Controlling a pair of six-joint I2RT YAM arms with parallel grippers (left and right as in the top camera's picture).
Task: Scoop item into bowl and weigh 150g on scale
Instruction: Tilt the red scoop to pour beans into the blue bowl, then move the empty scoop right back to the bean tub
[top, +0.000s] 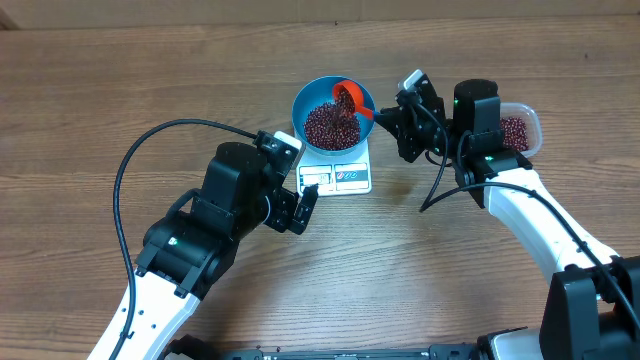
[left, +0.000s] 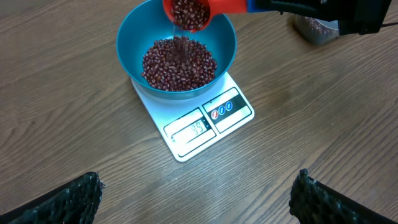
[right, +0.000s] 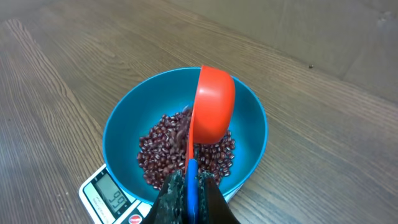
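Wood table (top: 100, 90); blue bowl (right: 249, 118) sits on scale (left: 211, 124); right gripper (right: 189, 186) clenched on red scoop (right: 214, 102), beans (left: 180, 65) pouring in; left gripper (left: 199, 193) spread wide, empty.

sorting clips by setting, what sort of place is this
Probably a robotics lab bench, not a kitchen: a bare wood-grain table, with the right gripper tipping a red scoop of beans into a blue bowl on a white kitchen scale.
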